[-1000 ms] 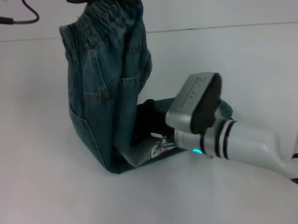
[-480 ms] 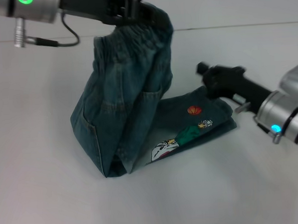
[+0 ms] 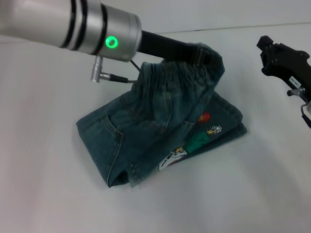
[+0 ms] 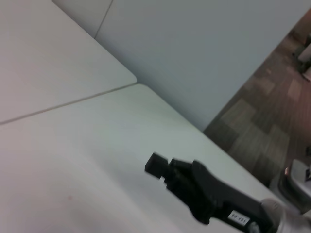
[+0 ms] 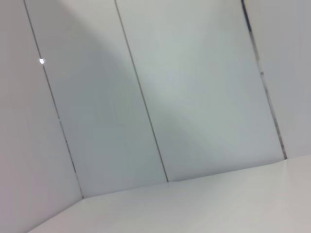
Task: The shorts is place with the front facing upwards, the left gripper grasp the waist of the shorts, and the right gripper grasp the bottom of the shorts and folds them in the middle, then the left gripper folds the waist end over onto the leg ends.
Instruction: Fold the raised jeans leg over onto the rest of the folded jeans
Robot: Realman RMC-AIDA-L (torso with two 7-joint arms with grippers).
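The left hand (image 3: pixel 207 54) is pinching the waist (image 3: pixel 177 76) of the shorts (image 3: pixel 161 132), holding it raised above the leg ends (image 3: pixel 226 120) on the tabletop (image 3: pixel 45 206). Letting go too early risks the waist landing short or skewed, leaving an uneven fold. The right hand (image 3: pixel 269 50) is hanging empty, clear of the shorts, its grip width unclear

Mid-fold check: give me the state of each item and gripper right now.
shorts: folded lengthwise, lower half flat on the table, upper half held up.
waist: lifted, draped over toward the leg ends, not laid down.
left gripper: shut on the waist.
right gripper: off the shorts, holding nothing.
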